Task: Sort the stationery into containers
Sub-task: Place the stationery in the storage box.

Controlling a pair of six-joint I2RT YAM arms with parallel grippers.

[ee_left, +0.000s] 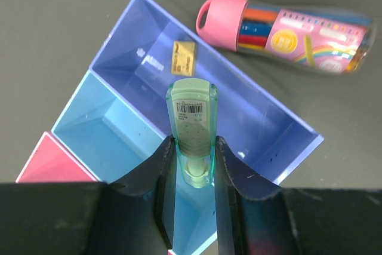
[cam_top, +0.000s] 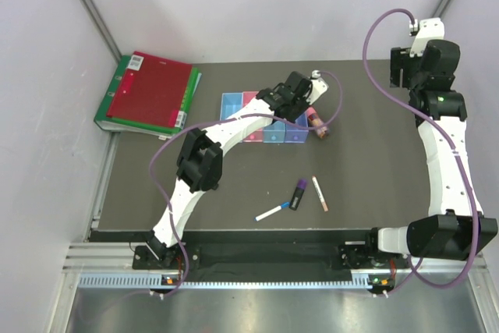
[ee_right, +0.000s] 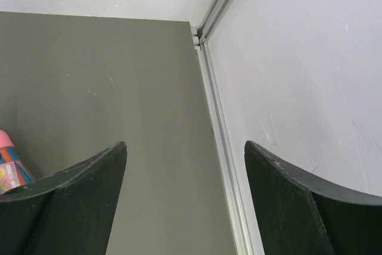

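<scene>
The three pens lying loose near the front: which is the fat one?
The purple-black highlighter, the middle one: short and thick, while the white blue-capped pen to its left and the thin pinkish pen to its right are slim.

No text is legible; a barcode label (ee_left: 189, 108) marks the green marker (ee_left: 192, 135).

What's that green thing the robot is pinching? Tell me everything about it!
It's a green marker, pale see-through plastic with a rounded end and a white barcode label. The left gripper pinches it between two black fingers, one on each side, rounded end sticking out past them. It hangs above where the light blue bin meets the purple-blue bin, apparently touching neither.
</scene>
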